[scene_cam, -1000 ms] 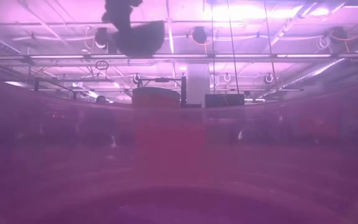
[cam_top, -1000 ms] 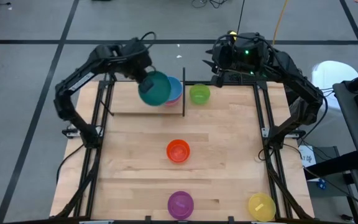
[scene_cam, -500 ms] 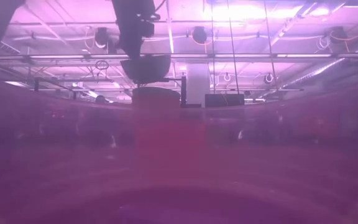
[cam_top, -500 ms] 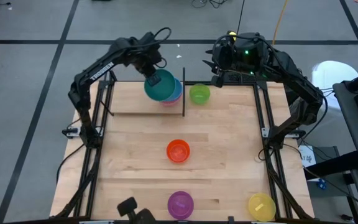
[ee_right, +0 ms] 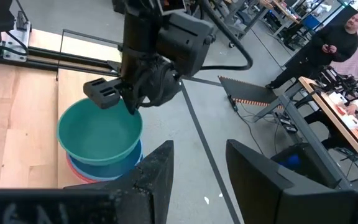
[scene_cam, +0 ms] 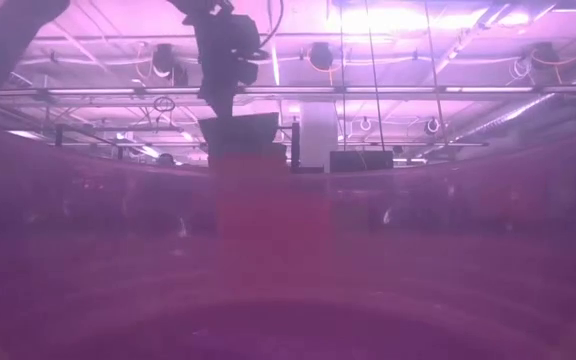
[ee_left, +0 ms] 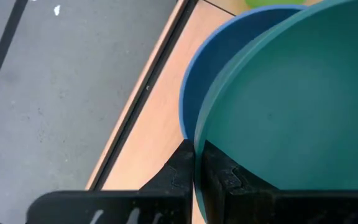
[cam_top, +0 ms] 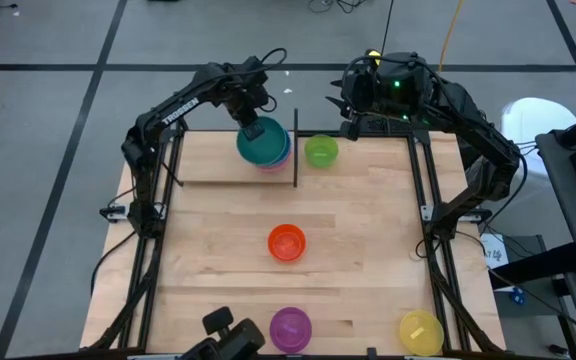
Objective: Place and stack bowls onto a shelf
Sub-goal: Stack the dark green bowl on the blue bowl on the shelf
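Observation:
The teal bowl (cam_top: pixel 264 143) sits on top of a stack on the shelf (cam_top: pixel 208 160) at the table's far edge. Under it are the blue bowl (ee_left: pixel 207 59) and a pink rim (cam_top: pixel 285 156). My left gripper (cam_top: pixel 252 126) is shut on the teal bowl, as the right wrist view (ee_right: pixel 128 99) also shows. The lime green bowl (cam_top: pixel 320 151) stands just right of the shelf's black rod. The orange (cam_top: pixel 286 242), purple (cam_top: pixel 290 327) and yellow (cam_top: pixel 420 331) bowls rest on the table. My right gripper (ee_right: pixel 201 168) waits open beyond the far edge. My left gripper pinches the teal bowl's rim (ee_left: pixel 199 134) on its far-left side, one finger inside the bowl and one outside. The fingers (ee_right: pixel 132 102) come from above, pointing down. The bowl sits level, nested in the blue bowl (ee_right: pixel 107 165).
The shelf's upright black rod (cam_top: pixel 295 150) stands between the stack and the lime green bowl. A dark object (cam_top: pixel 230 338) shows at the table's near edge beside the purple bowl. A person (ee_right: pixel 337 40) stands in the room beyond the table.
My left gripper has moved right toward the stack and down, still shut on the teal bowl. The bowl, held tilted above the shelf before, has come level and settled into the blue bowl. A dark object has come into view at the near edge.

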